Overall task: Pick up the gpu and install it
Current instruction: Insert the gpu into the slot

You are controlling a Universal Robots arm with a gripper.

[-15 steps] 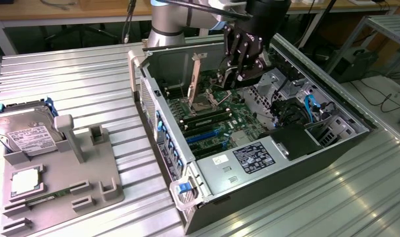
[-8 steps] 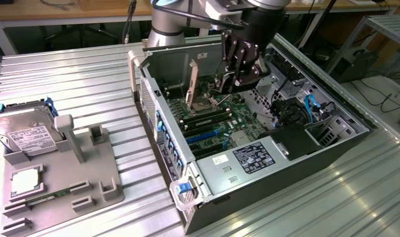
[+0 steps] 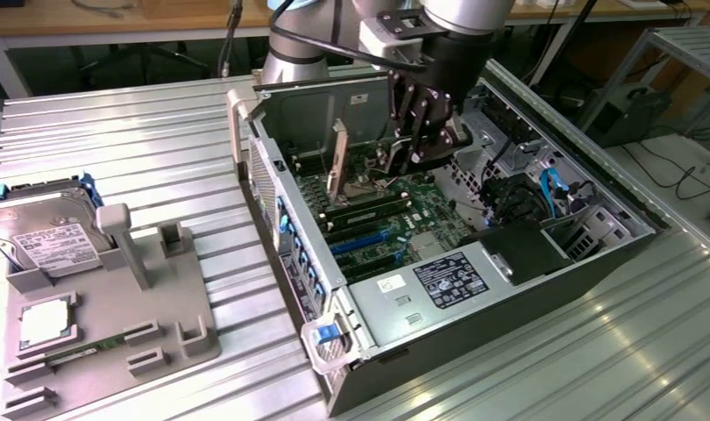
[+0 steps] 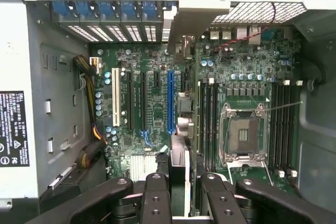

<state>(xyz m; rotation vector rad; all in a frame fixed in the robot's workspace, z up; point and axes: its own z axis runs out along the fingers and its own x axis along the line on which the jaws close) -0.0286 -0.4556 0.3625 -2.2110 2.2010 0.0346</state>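
My gripper (image 3: 416, 140) reaches down into the open computer case (image 3: 530, 298), over the green motherboard (image 3: 390, 215). It is shut on the gpu (image 3: 379, 162), which hangs upright below the fingers with its metal end bracket (image 3: 340, 149) toward the case's rear wall. In the wrist view the gpu (image 4: 178, 169) is edge-on between my two black fingers (image 4: 156, 198), and my gripper (image 4: 185, 200) holds it just beside the long blue slot (image 4: 169, 103). Whether the card's lower edge touches a slot is hidden.
RAM slots and the bare CPU socket (image 4: 242, 135) lie beside the card. Cables and drive bays (image 3: 565, 210) fill the case's far end. On the exterior view's left, a grey fixture (image 3: 168, 333) holds a hard drive (image 3: 46, 237), a CPU (image 3: 46, 320) and a RAM stick (image 3: 74, 357).
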